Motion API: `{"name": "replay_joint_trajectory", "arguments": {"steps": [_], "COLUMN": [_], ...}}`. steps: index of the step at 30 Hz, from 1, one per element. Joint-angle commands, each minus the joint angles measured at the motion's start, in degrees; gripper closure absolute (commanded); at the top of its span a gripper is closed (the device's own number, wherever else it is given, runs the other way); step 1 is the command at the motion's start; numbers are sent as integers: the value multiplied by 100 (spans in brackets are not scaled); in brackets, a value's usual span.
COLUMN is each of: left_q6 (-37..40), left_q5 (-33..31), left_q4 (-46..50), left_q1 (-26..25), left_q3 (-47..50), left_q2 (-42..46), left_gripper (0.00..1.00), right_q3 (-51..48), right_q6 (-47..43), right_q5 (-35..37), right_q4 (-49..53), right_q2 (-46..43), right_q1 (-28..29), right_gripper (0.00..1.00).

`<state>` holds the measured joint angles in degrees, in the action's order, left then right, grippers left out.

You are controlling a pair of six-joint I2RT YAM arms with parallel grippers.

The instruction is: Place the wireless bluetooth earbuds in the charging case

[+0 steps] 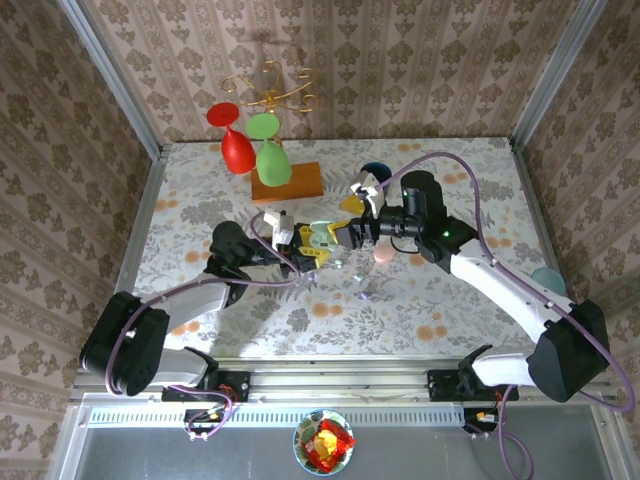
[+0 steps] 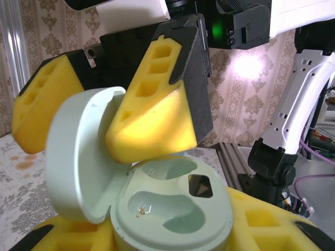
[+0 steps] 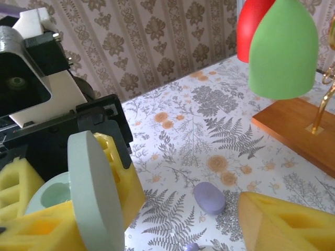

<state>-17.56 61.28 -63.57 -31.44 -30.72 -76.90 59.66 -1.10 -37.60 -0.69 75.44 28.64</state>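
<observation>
The mint charging case [image 2: 172,209] stands open, its two wells empty and its lid [image 2: 78,151] raised at the left. My left gripper [image 2: 172,232] is shut on the case body from below with its yellow fingers [image 2: 272,219]. In the top view the case [image 1: 322,236] sits mid-table between my left gripper [image 1: 308,246] and my right gripper [image 1: 347,234]. My right gripper [image 3: 167,230] is open, its jaws astride the lid [image 3: 94,193], with a wide gap on the right side. A small lilac case [image 3: 209,197] lies on the table beyond the lid, and a second lilac bit [image 3: 191,246] lies nearer.
A wooden base [image 1: 288,182] at the back carries a gold stand with red and green glasses [image 3: 282,49]. A pink oval case [image 1: 383,255] lies just under my right wrist. A dark round object [image 1: 375,170] sits behind it. Patterned walls enclose the table.
</observation>
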Motion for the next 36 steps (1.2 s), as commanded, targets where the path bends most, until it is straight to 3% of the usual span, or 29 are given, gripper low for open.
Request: {"name": "replay_joint_trajectory", "arguments": {"steps": [1,3,10,16,20,22,36], "left_q6": [-273,-281,-189,-58,-28,-31,-254], "left_q5": [372,377,174,14,-111,-150,-222], "left_q4": [-479,-490,-513,-214,-156,-149,-113], "left_q1": [-37,-38,-37,-37,-38,-38,-53], "left_q3": [-92,-92,-40,-17,13,13,-94], "left_q2": [-29,-35,19,97,105,105,70], "left_gripper": [71,71,68,62,43,40,37], "right_q3": [267,296,318,242,138,87,2], "right_q6": [-40,-46,-416,-581,-628,-628,-910], "right_q5": [-444,-722,-984,-713,-368,-250,136], "right_q4": [-89,-92,101,71,-104,-175,-129], "right_q2": [80,101,44,-127,-247,-288,-284], "right_q1": [-17,-17,-8,52,97,111,259], "right_gripper": [39,49,99,100,100,100,100]}}
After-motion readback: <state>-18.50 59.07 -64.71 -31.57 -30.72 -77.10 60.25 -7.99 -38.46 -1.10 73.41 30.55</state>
